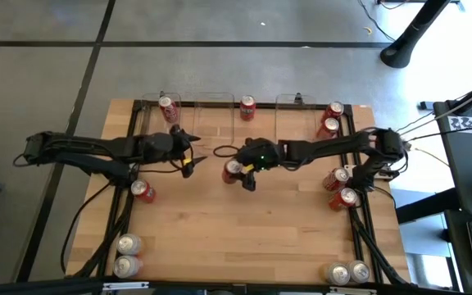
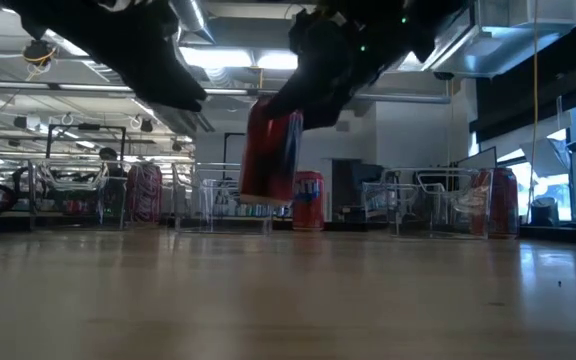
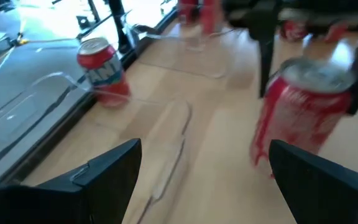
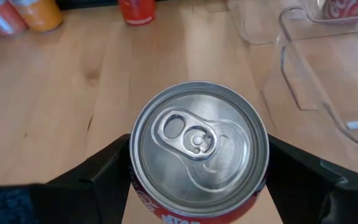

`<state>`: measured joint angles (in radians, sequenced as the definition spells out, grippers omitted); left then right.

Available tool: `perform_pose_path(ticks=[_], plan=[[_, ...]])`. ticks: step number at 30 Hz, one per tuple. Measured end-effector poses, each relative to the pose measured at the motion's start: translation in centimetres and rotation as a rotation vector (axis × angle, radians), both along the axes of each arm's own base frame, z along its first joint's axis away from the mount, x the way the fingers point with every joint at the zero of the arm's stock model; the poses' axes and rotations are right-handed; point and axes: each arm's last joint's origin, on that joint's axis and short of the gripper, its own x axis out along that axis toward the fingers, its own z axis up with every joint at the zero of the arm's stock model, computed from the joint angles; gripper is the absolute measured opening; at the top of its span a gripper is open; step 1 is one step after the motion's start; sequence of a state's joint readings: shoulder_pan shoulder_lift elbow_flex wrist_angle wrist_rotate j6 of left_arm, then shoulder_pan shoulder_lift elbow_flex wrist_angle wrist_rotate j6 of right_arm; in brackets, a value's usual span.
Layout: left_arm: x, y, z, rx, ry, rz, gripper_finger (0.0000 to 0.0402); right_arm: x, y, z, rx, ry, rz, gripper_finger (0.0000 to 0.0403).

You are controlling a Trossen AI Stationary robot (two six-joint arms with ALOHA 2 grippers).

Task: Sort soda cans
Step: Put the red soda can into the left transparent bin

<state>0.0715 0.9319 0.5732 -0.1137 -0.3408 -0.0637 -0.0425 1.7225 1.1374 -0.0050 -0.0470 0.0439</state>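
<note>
Soda cans are scattered all over the wooden surface [image 1: 244,229], and one of them is up in the air right now. The right gripper [image 1: 238,170] has its fingers clamped on a red can [image 1: 233,169] near the middle of the surface; the low view shows that can [image 2: 271,155] hanging clear of the wood, tilted slightly. From the right wrist view you look straight down on its silver top [image 4: 199,146], a dark finger [image 4: 98,174] pressed to either side of the body.

Just beside it, the left gripper [image 1: 193,152] hovers with its fingers apart and nothing between them, pointing toward the held can. Its wrist view shows that can [image 3: 303,112] just ahead.

Along the far edge stand the clear plastic bins [image 1: 213,111]. A red can [image 1: 168,108] sits at the far-left bin, another [image 1: 247,106] stands between the middle bins, and two red cans [image 1: 332,119] sit at the far right. One red can [image 1: 142,191] lies near the left arm. Two cans [image 1: 340,188] wait at the right edge. Silver-topped pairs sit at the near-left corner [image 1: 128,254] and the near-right corner [image 1: 347,273].
</note>
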Motion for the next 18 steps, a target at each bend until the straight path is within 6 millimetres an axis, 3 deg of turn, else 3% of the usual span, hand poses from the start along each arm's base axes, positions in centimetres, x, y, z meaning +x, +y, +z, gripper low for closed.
perform_pose_path(ticks=[18], plan=[[0.1,-1.2,0.0,-0.036,-0.019,-0.042,0.034,2.3,-0.1,-3.8,0.023,-0.024,0.035,0.0299]])
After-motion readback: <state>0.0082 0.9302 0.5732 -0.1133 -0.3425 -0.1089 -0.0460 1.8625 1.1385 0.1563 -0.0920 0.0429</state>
